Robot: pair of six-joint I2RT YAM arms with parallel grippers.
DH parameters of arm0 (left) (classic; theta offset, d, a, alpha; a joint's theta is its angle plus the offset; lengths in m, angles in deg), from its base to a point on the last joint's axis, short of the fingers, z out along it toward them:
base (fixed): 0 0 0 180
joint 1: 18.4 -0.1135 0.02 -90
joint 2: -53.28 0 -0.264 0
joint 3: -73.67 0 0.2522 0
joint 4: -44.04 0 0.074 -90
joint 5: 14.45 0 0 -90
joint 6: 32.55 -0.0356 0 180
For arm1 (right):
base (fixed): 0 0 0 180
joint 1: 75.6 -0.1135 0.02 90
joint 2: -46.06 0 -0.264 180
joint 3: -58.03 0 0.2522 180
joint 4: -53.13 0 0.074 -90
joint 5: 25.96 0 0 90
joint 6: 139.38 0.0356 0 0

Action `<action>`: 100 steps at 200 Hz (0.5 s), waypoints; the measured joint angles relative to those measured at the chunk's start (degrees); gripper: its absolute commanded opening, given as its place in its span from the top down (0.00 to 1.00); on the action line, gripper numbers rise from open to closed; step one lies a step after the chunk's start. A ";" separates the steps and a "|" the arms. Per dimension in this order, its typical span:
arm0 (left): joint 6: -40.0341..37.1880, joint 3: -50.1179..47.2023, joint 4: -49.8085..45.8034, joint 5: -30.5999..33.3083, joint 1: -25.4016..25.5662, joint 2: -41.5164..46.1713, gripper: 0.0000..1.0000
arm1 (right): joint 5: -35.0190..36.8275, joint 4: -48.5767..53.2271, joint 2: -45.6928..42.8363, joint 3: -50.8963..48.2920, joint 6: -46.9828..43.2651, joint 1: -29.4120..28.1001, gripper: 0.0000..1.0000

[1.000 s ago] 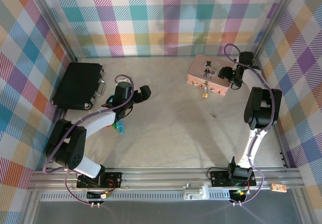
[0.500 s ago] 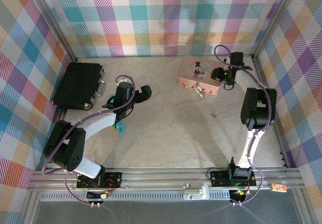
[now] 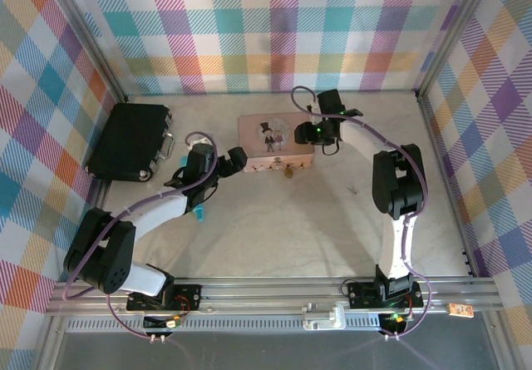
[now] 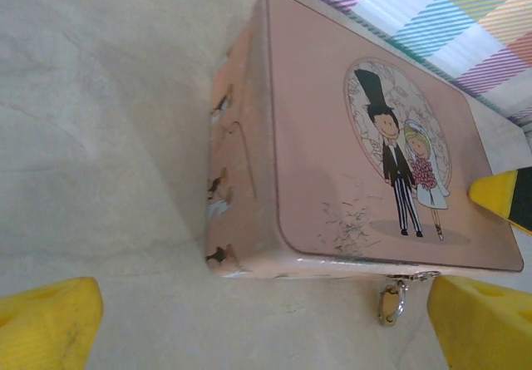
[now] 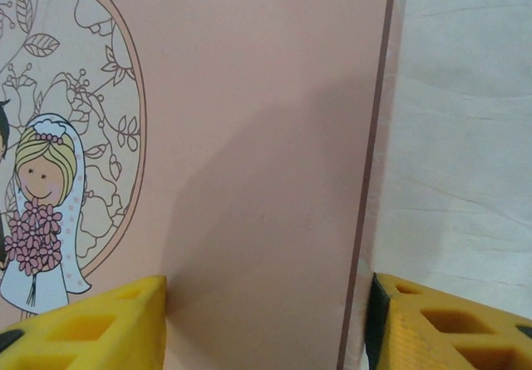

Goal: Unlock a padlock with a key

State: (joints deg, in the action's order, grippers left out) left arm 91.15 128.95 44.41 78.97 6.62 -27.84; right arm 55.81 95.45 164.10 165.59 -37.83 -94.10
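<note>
Nearest the arm bases, a small dark sliver is lying on the pale grey table top, well apart from both sets of jaws. It may be the key, but it is too small to tell.

Next out, the tiny brass-gold padlock with its thin silvery shackle is hanging from the clasp on the near wall of the pink rectangular tin box with a bride and groom drawn on its lid. It is sitting beyond and below the left gripper's yellow pads, touching neither. The left gripper is standing with its jaws spread wide and empty, facing one end of the box. That looks like lining up on the lock rather than grasping anything yet.

The box is lying flat just ahead of those jaws, between the two grippers.

At its far end, the right gripper is straddling the lid's edge. Its jaws are partly apart, one pad over the lid and the other outside the rim. I cannot tell whether they are pinching the rim or only hooking it. Either way, the placement suits steadying the box so the lock faces the left arm.

Farthest out to the side, a black hard case is lying well clear of the left jaws.
</note>
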 measured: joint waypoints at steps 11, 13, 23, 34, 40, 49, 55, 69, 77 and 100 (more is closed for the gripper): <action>0.20 -0.28 -0.02 -0.28 0.00 0.11 0.00 | 0.09 1.01 0.76 1.62 -0.07 -0.66 0.33; 0.24 -0.33 -0.02 -0.37 0.00 0.11 0.00 | 0.17 1.18 0.90 1.90 -0.11 -0.70 0.32; 0.52 -0.42 -0.04 -0.57 0.00 0.20 0.00 | 1.01 2.08 1.09 2.75 -0.37 -0.87 0.27; 0.90 -0.50 -0.09 -0.61 0.00 0.55 0.00 | 2.47 3.10 0.81 2.95 -1.20 -0.92 0.21; 1.09 -0.52 -0.13 -0.57 0.00 0.79 0.00 | 3.13 3.63 0.46 2.89 -1.62 -0.87 0.18; 1.25 -0.52 -0.28 -0.39 0.00 1.29 0.00 | 3.89 4.17 -0.87 2.03 -1.86 -0.79 0.14; 1.31 -0.52 -0.52 -0.11 0.00 1.68 0.00 | 4.24 4.22 -2.32 0.79 -2.23 -0.81 0.13; 1.53 -0.50 -1.60 1.60 0.00 2.75 0.00 | 4.79 4.72 -7.45 -3.50 -2.93 -0.98 0.10; 1.70 -0.44 -2.78 2.86 0.00 3.32 0.00 | 4.70 4.79 -11.30 -6.60 -3.19 -1.27 0.09; 1.95 0.02 -5.99 6.19 -0.02 3.98 0.00 | 2.45 4.15 -20.02 -14.21 -3.45 -3.93 0.07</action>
State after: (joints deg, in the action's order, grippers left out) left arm 93.09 128.97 38.42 85.16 6.60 -23.86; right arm 58.26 99.60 144.08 151.38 -41.28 -98.04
